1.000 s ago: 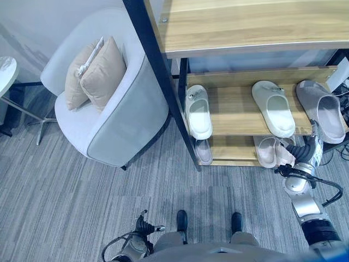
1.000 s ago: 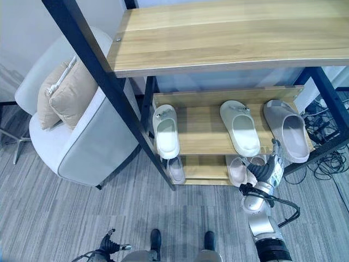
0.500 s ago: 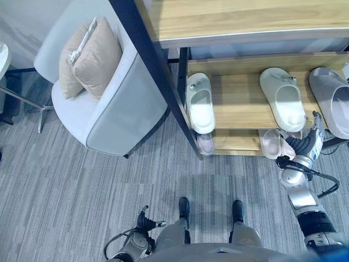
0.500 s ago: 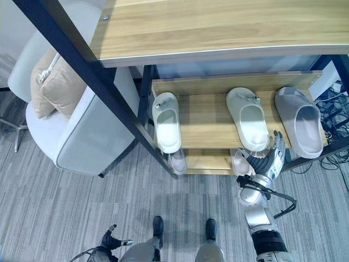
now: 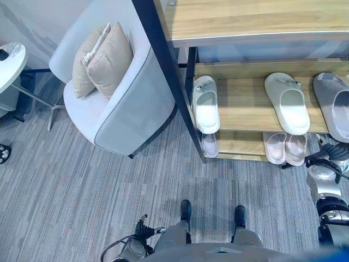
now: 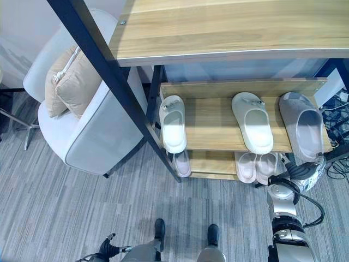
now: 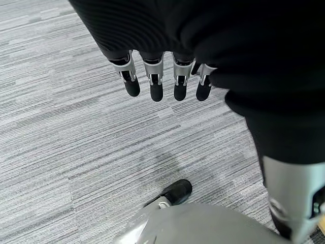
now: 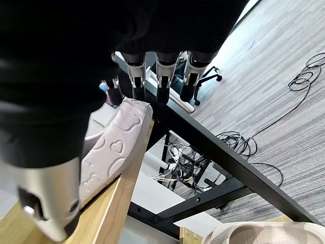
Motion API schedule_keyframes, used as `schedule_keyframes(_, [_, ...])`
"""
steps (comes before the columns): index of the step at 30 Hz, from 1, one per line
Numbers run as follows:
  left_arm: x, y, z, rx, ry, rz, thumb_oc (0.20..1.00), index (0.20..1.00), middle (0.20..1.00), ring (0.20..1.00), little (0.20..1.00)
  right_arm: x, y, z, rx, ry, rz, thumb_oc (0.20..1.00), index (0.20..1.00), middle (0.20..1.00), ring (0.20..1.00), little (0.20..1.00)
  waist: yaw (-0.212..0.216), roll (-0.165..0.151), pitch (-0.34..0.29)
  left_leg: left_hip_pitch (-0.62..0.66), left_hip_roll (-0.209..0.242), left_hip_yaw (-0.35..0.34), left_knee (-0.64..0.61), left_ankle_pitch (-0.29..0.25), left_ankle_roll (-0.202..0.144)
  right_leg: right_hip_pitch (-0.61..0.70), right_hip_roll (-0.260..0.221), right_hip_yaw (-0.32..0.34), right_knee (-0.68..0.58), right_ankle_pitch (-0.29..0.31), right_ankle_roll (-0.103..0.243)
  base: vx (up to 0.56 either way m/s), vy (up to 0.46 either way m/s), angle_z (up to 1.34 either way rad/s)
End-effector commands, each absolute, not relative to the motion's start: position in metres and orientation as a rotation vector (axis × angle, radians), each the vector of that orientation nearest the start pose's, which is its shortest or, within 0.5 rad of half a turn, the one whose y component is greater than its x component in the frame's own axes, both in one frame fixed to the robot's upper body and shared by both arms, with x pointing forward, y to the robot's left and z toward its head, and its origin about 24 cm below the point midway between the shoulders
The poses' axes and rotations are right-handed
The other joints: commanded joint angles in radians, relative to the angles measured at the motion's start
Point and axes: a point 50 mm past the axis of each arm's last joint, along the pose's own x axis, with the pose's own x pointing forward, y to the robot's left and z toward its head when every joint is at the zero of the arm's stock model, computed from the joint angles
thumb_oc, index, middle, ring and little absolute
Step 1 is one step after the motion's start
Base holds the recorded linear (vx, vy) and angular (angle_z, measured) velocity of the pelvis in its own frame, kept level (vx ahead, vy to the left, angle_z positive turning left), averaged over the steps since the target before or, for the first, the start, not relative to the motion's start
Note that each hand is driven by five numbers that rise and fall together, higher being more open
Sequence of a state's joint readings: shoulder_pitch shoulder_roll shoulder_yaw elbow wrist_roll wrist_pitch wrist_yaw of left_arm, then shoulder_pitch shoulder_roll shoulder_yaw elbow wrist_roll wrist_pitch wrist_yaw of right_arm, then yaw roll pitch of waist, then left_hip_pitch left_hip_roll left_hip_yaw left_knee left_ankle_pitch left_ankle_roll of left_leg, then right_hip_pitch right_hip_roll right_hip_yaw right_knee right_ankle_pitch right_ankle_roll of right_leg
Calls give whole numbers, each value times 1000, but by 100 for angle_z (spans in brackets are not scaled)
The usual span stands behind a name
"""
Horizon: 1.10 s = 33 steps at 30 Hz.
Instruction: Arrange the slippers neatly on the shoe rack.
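The left hand hangs low over grey carpet, fingers relaxed. The right hand, fingers loosely extended, is by the shoe rack's corner, beside the grey slipper. Pink slippers lie below, white slippers above; an armchair stands left.

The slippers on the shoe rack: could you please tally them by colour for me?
White slippers: 2
Grey slipper: 1
Pale pink slippers: 2
Lavender slipper: 1
Total: 6
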<state>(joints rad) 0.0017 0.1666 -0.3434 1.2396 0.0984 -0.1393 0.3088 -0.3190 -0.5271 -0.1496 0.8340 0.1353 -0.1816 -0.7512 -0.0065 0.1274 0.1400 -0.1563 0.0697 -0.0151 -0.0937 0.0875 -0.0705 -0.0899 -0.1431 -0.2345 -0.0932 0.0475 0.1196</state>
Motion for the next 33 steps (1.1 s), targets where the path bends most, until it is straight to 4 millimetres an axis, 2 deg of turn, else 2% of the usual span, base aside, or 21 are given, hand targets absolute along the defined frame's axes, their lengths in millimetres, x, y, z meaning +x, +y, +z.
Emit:
schedule_keyframes(1, [97, 193, -165, 598, 1063, -42, 1000, 1000, 1000, 1000, 1000, 266, -350, 54, -384, -6, -1033, 1000, 1000, 1000, 1000, 1000, 35, -25, -18, 17, 9, -15, 6, -71, -25, 15, -36, -21, 6, -61, 44, 31, 13, 6])
schedule_keyframes(3, [96, 195, -164, 600, 1066, -30, 1000, 1000, 1000, 1000, 1000, 264, -348, 55, -403, -25, -1024, 1000, 1000, 1000, 1000, 1000, 35, -29, -20, 28, 10, -17, 6, -73, -25, 31, -36, -28, 6, -66, 44, 29, 11, 6])
schedule_keyframes(6, [94, 197, -165, 599, 1078, -30, 1000, 1000, 1000, 1000, 1000, 257, -347, 44, -436, 26, -986, 1000, 1000, 1000, 1000, 1000, 34, -37, -27, 54, 9, -20, 6, -81, -25, 61, -36, -39, 6, -72, 42, 40, 10, 15])
schedule_keyframes(9, [89, 197, -166, 603, 1096, -44, 1000, 1000, 1000, 1000, 1000, 261, -344, 52, -454, -22, -961, 1000, 1000, 1000, 1000, 1000, 34, -41, -31, 67, 11, -18, 6, -85, -24, 71, -36, -41, 6, -73, 43, 11, 36, 9])
schedule_keyframes(10, [103, 198, -164, 592, 1083, -33, 1000, 1000, 1000, 1000, 1000, 269, -329, 65, -469, -110, -910, 1000, 1000, 1000, 1000, 1000, 25, -44, -35, 73, 13, -15, 6, -89, -24, 74, -34, -38, 6, -75, 45, 29, 36, -1])
schedule_keyframes(11, [113, 196, -161, 598, 1049, -10, 1000, 1000, 1000, 1000, 1000, 270, -325, 68, -459, -131, -908, 1000, 1000, 1000, 1000, 1000, 17, -47, -37, 77, 14, -15, 6, -92, -24, 76, -34, -37, 6, -76, 45, 48, 20, -5])
schedule_keyframes(13, [111, 194, -162, 577, 1064, 3, 1000, 1000, 1000, 1000, 1000, 270, -326, 69, -448, -135, -919, 1000, 1000, 1000, 1000, 1000, 17, -52, -41, 80, 15, -15, 6, -95, -22, 80, -33, -38, 6, -78, 45, 33, 10, -3])
schedule_keyframes(18, [109, 197, -163, 566, 1094, 0, 1000, 1000, 1000, 1000, 1000, 288, -324, 86, -466, -166, -854, 1000, 1000, 1000, 1000, 1000, 21, -74, -39, 54, 17, -14, 6, -90, -21, 49, -32, -28, 6, -68, 46, -2, 4, -1])
schedule_keyframes(25, [115, 205, -160, 557, 1085, 23, 1000, 1000, 1000, 1000, 1000, 314, -323, 98, -458, -131, -779, 1000, 1000, 1000, 1000, 1000, 36, -76, -14, -28, 10, -21, 6, -59, -26, -29, -37, -25, 6, -39, 47, -53, 21, 1])
schedule_keyframes(26, [114, 206, -161, 544, 1089, 29, 1000, 1000, 1000, 1000, 1000, 323, -320, 110, -475, -152, -732, 1000, 1000, 1000, 1000, 1000, 42, -78, -8, -61, 7, -25, 6, -46, -28, -62, -39, -25, 6, -26, 46, -37, 24, 8])
schedule_keyframes(31, [115, 208, -160, 523, 1082, 39, 1000, 1000, 1000, 1000, 1000, 334, -322, 116, -494, -110, -680, 1000, 1000, 1000, 1000, 1000, 49, -84, 2, -100, 4, -25, 6, -31, -32, -95, -41, -26, 6, -16, 44, -4, 10, -1])
schedule_keyframes(33, [118, 210, -159, 522, 1074, 50, 1000, 1000, 1000, 1000, 1000, 337, -321, 112, -475, -73, -667, 1000, 1000, 1000, 1000, 1000, 52, -86, 10, -104, 2, -27, 6, -29, -33, -95, -43, -29, 6, -15, 44, 25, 12, 0])
